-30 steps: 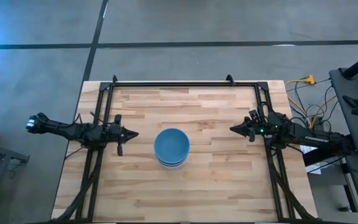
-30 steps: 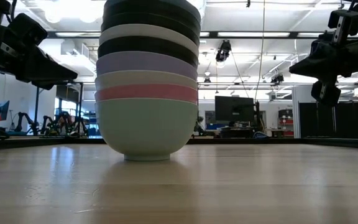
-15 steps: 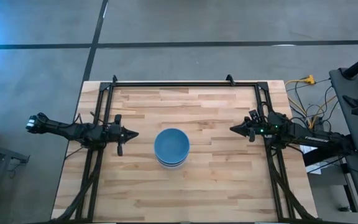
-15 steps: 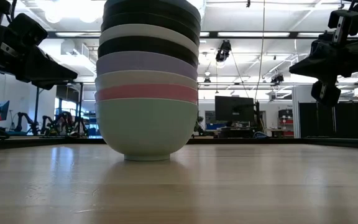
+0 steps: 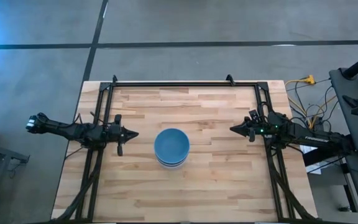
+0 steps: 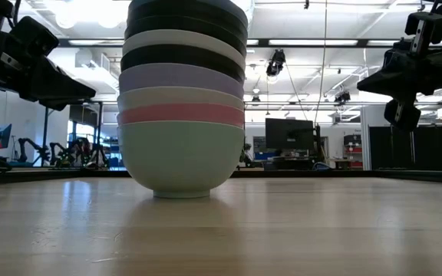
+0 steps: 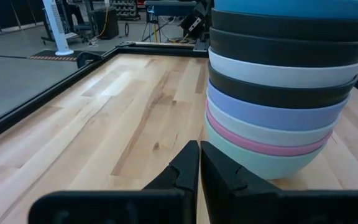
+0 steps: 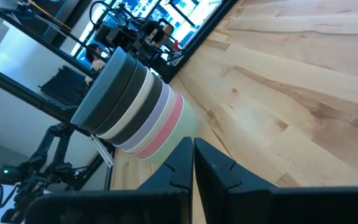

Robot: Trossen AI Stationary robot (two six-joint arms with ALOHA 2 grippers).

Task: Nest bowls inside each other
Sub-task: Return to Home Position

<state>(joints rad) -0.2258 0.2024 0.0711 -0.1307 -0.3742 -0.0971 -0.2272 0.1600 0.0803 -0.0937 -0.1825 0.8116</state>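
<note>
All the bowls stand nested in one stack (image 5: 171, 147) at the table's middle, resting on the mint green bowl's foot (image 6: 180, 192). From the bottom up I see mint green, pink, cream-white, lavender, black, white and two black bowls (image 7: 281, 93), with the blue bowl on top (image 5: 171, 143). My left gripper (image 5: 132, 134) hovers shut to the stack's left, pointing at it. My right gripper (image 5: 234, 129) hovers shut to the stack's right, also pointing at it. The stack also shows in the right wrist view (image 8: 135, 109).
A black metal frame (image 5: 185, 83) runs along the table's far edge and down both sides. Bare wood lies all around the stack. Cables and a dark bench (image 5: 353, 93) sit beyond the table's right side.
</note>
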